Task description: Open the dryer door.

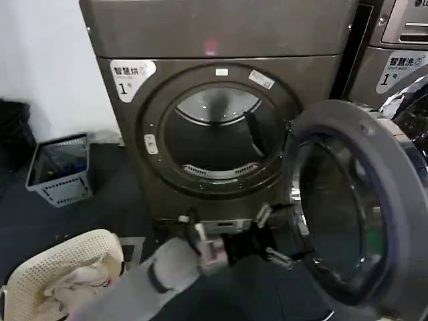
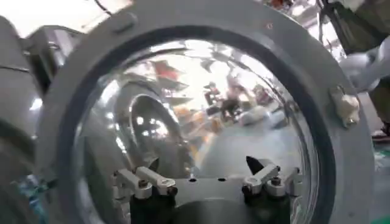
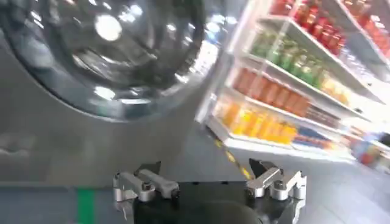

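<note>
Dryer door (image 1: 374, 200) swung open on machine stickered "1" (image 1: 124, 87), left gripper (image 1: 281, 234) beside it

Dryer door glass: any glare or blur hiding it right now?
Head view: the dryer door hangs wide open, grey inner face readable, glass dark. Left wrist view: bright reflections cover the glass beyond the open left gripper. Right wrist view: motion-blurred, shelves smeared beyond the open right gripper.

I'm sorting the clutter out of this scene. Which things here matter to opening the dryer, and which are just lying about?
Job:
dryer door, swung open
dryer drum opening
left gripper, open, beside the door

Lying about:
grey basket
cream laundry basket
neighbouring washer
shelves of bottles
</note>
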`<state>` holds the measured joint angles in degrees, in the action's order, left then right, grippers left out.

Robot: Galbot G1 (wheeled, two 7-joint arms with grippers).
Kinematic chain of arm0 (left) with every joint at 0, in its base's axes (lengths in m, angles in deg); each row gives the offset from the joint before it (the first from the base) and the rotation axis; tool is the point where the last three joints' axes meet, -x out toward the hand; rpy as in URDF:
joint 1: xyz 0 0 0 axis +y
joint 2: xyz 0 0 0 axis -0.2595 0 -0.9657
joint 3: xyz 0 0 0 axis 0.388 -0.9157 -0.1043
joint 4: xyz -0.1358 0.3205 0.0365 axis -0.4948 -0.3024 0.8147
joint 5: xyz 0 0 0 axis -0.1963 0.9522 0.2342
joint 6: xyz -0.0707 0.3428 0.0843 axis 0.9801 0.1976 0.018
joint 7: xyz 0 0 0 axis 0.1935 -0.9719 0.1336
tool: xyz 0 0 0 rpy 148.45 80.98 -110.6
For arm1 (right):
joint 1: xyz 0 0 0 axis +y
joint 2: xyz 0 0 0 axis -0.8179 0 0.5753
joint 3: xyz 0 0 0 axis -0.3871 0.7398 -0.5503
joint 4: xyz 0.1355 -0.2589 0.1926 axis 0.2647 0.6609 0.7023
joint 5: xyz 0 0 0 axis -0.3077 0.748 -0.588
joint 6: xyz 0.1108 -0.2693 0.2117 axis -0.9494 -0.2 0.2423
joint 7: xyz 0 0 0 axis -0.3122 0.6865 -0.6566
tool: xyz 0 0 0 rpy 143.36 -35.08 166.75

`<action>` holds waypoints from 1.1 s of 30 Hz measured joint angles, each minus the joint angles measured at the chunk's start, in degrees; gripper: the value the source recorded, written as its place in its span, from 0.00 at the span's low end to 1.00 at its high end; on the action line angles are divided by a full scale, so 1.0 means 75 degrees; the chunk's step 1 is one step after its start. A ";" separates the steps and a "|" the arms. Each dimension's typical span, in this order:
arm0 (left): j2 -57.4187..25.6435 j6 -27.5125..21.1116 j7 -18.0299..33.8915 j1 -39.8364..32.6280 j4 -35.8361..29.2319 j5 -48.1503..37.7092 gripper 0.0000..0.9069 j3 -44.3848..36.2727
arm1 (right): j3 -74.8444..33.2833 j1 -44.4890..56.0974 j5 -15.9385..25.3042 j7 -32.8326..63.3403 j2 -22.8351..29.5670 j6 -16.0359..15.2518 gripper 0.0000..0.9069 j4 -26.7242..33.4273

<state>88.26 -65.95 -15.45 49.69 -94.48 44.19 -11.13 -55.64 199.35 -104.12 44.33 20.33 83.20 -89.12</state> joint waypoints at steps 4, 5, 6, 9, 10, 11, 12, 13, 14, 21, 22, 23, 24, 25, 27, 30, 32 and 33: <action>0.0469 0.0157 0.0114 -0.0260 0.0418 0.0344 1.00 -0.0363 | -0.0375 0.0203 0.0237 -0.0003 0.0547 -0.0030 1.00 -0.0151; 0.0590 0.0202 0.0154 -0.0307 0.0520 0.0469 1.00 -0.0434 | -0.0437 0.0243 0.0309 -0.0002 0.0690 -0.0049 1.00 -0.0195; 0.0705 0.0231 0.0189 -0.0338 0.0624 0.0574 1.00 -0.0493 | -0.0494 0.0278 0.0359 0.0001 0.0840 -0.0058 1.00 -0.0237; 0.1036 0.0298 0.0339 -0.0391 0.0912 0.0921 1.00 -0.0607 | -0.0669 0.0397 0.0497 0.0005 0.1291 -0.0052 1.00 -0.0382; 0.1148 0.0314 0.0389 -0.0408 0.0999 0.1028 1.00 -0.0635 | -0.0713 0.0426 0.0546 0.0010 0.1421 -0.0036 1.00 -0.0412; 0.1247 0.0316 0.0442 -0.0422 0.1059 0.1115 1.00 -0.0651 | -0.0760 0.0455 0.0601 0.0033 0.1562 -0.0011 1.00 -0.0466; 0.1352 0.0319 0.0492 -0.0433 0.1125 0.1191 1.00 -0.0662 | -0.0799 0.0483 0.0636 0.0075 0.1693 -0.0001 1.00 -0.0509; 0.1445 0.0320 0.0534 -0.0455 0.1193 0.1267 1.00 -0.0674 | -0.0847 0.0505 0.0655 0.0129 0.1811 0.0001 1.00 -0.0545; 0.1542 0.0313 0.0591 -0.0471 0.1272 0.1360 1.00 -0.0681 | -0.0891 0.0527 0.0661 0.0184 0.1906 0.0002 1.00 -0.0567; 0.2189 0.0255 0.0874 -0.0626 0.1679 0.1680 1.00 -0.0707 | -0.1239 0.0664 0.0676 0.0695 0.2503 -0.0123 1.00 -0.0726; 0.2270 0.0256 0.0912 -0.0642 0.1741 0.1713 1.00 -0.0708 | -0.1278 0.0679 0.0676 0.0754 0.2568 -0.0161 1.00 -0.0747; 0.2352 0.0261 0.0956 -0.0671 0.1812 0.1745 1.00 -0.0712 | -0.1319 0.0690 0.0686 0.0803 0.2643 -0.0174 1.00 -0.0780; 0.2450 0.0263 0.1026 -0.0727 0.1904 0.1785 1.00 -0.0712 | -0.1358 0.0699 0.0704 0.0843 0.2725 -0.0187 1.00 -0.0815; 0.2521 0.0263 0.1068 -0.0751 0.1977 0.1813 1.00 -0.0711 | -0.1382 0.0710 0.0721 0.0875 0.2786 -0.0200 1.00 -0.0833; 0.2682 0.0263 0.1163 -0.0806 0.2162 0.1869 1.00 -0.0709 | -0.1445 0.0728 0.0798 0.0939 0.2918 -0.0214 1.00 -0.0861; 0.2973 0.0259 0.1265 -0.0903 0.2457 0.1923 1.00 -0.0693 | -0.1524 0.0754 0.0858 0.0960 0.3104 -0.0216 1.00 -0.0848; 0.3179 0.0255 0.1308 -0.0968 0.2682 0.1961 1.00 -0.0690 | -0.1571 0.0767 0.0857 0.0959 0.3189 -0.0201 1.00 -0.0823; 0.3269 0.0254 0.1331 -0.0978 0.2782 0.1985 1.00 -0.0690 | -0.1594 0.0770 0.0854 0.0956 0.3220 -0.0197 1.00 -0.0819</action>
<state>112.77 -64.04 -5.46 42.36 -73.61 59.09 -16.30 -67.60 205.13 -97.71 51.50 44.48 81.72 -95.26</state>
